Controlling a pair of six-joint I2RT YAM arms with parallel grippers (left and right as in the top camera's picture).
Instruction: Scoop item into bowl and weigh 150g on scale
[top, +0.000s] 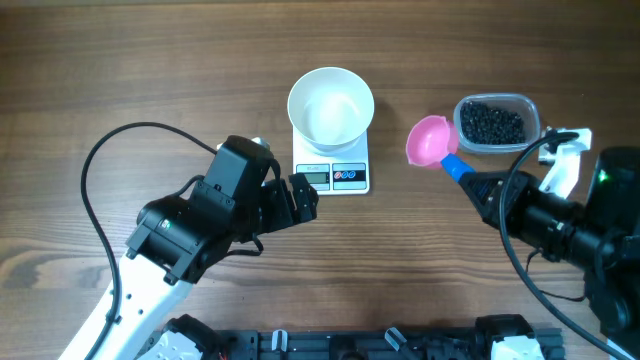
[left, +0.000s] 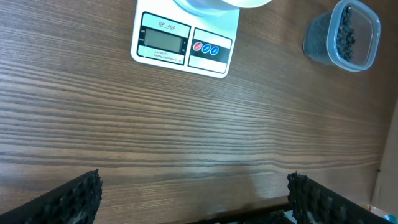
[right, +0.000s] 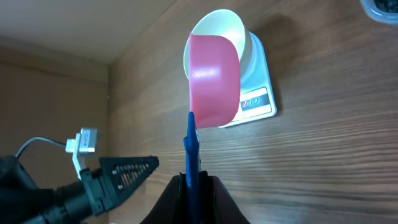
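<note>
Zero scoops look delivered so far. Over the brown wooden table (top: 150, 60), the left gripper (top: 303, 198) hangs with its jaws wide apart, holding nothing, just beside the small white rectangular digital scale (top: 335, 176). The round white bowl (top: 331, 110) sits on that scale, empty. The right gripper (top: 480, 190) is clamped on the blue handle of a pink plastic scoop (top: 430, 142), which looks empty and sits between the bowl and the clear plastic tub (top: 534, 110). The tiny black beads (top: 492, 123) all lie in the tub, so the scooping and weighing remain.

A brown wooden table (top: 150, 60) is filling the whole view.
Its dark grain lines are running side to side, and soft even light is falling on it.
</note>
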